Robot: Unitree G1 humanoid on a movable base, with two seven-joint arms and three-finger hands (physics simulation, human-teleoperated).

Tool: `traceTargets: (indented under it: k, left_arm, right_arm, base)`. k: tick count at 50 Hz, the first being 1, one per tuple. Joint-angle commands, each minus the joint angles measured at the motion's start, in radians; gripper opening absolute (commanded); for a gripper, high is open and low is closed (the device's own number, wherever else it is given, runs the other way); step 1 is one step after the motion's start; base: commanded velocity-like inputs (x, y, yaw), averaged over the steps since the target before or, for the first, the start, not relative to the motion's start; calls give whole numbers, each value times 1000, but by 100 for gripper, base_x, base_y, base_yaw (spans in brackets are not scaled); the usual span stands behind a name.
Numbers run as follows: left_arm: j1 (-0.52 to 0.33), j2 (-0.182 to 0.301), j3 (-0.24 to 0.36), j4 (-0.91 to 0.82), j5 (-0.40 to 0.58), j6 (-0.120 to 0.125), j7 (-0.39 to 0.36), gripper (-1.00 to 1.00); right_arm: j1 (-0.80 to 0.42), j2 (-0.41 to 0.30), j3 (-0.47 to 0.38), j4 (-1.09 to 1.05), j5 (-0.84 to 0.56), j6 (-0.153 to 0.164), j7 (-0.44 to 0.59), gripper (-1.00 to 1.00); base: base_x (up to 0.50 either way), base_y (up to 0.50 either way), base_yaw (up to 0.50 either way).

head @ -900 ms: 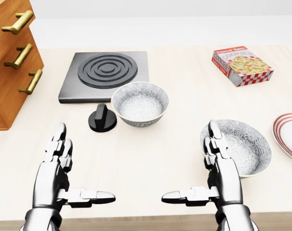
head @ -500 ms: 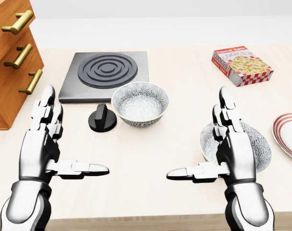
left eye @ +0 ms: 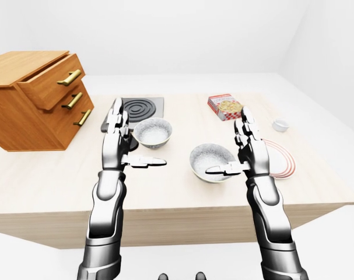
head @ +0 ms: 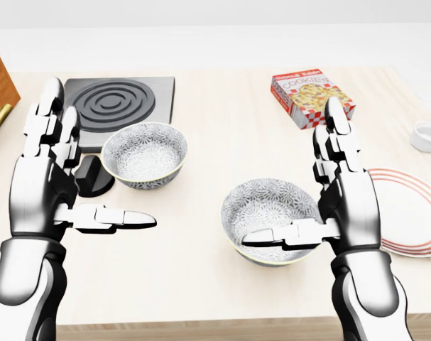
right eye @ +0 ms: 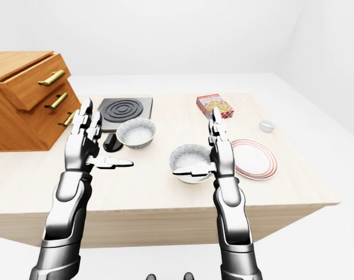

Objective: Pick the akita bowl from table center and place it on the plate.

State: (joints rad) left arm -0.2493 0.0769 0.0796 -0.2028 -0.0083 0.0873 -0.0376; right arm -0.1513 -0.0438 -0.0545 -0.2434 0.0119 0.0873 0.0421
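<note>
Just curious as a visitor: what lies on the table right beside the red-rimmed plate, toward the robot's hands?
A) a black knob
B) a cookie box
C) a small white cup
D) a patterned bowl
D: in the head view a patterned bowl sits just left of the plate, by the open right hand; the cookie box and white cup lie farther up.

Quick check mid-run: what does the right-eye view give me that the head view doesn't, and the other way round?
The right-eye view shows more of the wooden drawer cabinet, the table's near edge and both forearms.

Only the head view shows the bowls' patterned surfaces and the box's lettering clearly.

Both show the left robot hand and right robot hand open, two bowls, the plate, burner, cookie box and small white cup.
</note>
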Motion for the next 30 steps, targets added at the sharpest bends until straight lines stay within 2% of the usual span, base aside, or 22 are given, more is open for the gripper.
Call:
traceTargets:
  k: [1, 11, 30]
  left_arm:
    - [-1, -2, -1, -17, 1, 0, 0, 100]
    - [-2, -2, -3, -7, 5, 0, -5, 100]
    - [1, -2, 0, -14, 3, 0, -2, 100]
  right_arm:
    - [0, 2, 7, -10, -2, 0, 6, 100]
    - [7, 0, 10, -11, -14, 0, 12, 100]
    - [1, 5, 9, 13, -26, 0, 15, 100]
  base:
    - [12, -50, 0]
    - [23, -46, 0]
    - [3, 0, 0]
